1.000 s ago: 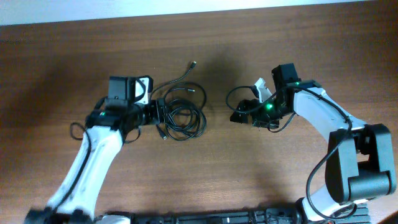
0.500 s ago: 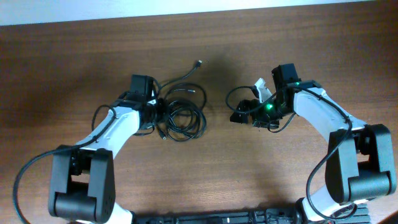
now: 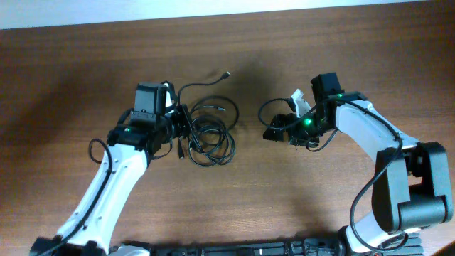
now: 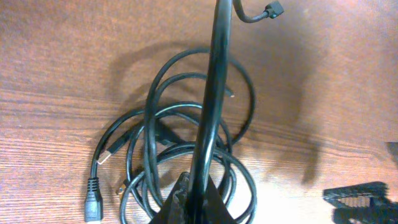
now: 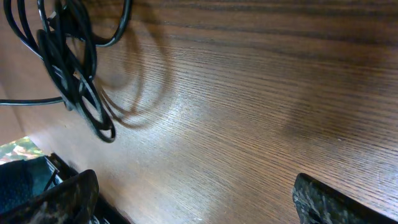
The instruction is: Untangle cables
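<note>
The left gripper (image 3: 182,126) is clamped on 1 black strand (image 4: 208,112) at the left edge of the cables (image 3: 212,134). In its wrist view that strand runs straight up the frame from the closed fingertips. The cables lie as a coil of overlapping loops on the wooden table (image 3: 234,206), left of centre, with 1 plug end (image 3: 226,73) trailing toward the far edge. Which of the 3 cords is gripped is hard to tell. To the right, apart from the coil, the right gripper (image 3: 274,132) stands spread wide, holding nothing, its 2 fingers (image 5: 68,196) over bare wood.

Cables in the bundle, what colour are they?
The cables are black, seen best in the left wrist view.
</note>
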{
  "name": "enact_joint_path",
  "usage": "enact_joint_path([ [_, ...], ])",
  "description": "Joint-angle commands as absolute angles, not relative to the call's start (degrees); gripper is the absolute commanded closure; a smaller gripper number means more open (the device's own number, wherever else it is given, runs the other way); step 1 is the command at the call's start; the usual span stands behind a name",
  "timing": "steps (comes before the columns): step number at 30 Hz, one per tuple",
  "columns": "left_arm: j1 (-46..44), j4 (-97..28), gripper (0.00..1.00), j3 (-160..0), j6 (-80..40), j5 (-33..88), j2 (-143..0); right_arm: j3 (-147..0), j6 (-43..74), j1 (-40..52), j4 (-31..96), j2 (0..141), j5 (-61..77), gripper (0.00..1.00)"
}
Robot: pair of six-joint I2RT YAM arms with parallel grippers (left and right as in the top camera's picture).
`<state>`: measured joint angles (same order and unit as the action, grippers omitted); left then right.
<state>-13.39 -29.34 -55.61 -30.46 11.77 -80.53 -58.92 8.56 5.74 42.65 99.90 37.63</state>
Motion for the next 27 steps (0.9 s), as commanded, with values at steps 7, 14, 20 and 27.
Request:
enact_joint_path([
  [7, -13.47, -29.56, 1.0, -56.16, -24.03, 11.57, -66.24, -58.52, 7.92, 6.09, 42.63, 98.5, 38.33, 0.01],
  [14, -13.45, -36.56, 1.0, -56.16, -13.5, 16.97, -63.68, -58.52, 11.18, 6.04, 38.17, 98.5, 38.59, 0.01],
  [20, -13.45, -36.1, 1.0, -56.16, -11.88, 23.24, -63.33, -58.52, 14.24, 5.98, 33.17, 98.5, 38.13, 0.01],
  [27, -12.56, -26.52, 1.0, -58.24, -13.67, 23.14, -62.3, -58.5, 3.33, 11.73, 27.38, 98.5, 61.21, 0.04],
])
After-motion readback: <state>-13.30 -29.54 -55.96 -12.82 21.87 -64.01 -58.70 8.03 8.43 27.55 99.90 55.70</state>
